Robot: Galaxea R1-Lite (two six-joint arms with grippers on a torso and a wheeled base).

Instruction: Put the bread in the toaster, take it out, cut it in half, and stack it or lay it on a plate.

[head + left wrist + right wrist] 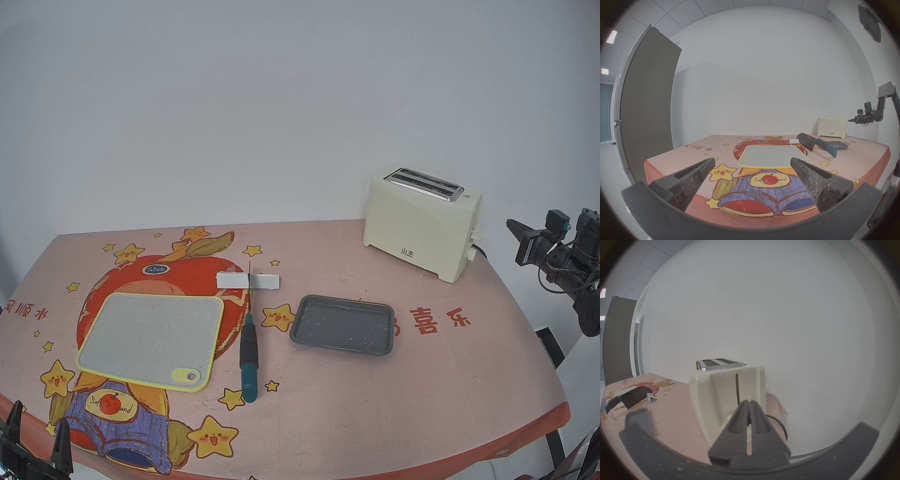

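Observation:
The cream toaster (422, 225) stands at the table's back right, with two slots on top; what they hold I cannot tell. My right gripper (514, 226) hovers shut just right of the toaster, level with the white lever (476, 236) and apart from it. In the right wrist view its fingers (749, 405) are pressed together before the toaster's (728, 396) lever slot. A dark grey plate (342, 324) lies mid-table. A teal-handled knife (249, 350) lies beside a grey cutting board (150, 340). My left gripper (753, 175) is open, empty, off the table's near-left corner (37, 431).
A white knife rest (248, 281) holds the blade's tip behind the board. The toaster's black cord (779, 424) runs off behind it near the back right table edge. A grey door panel (647, 103) stands beyond the table's left side.

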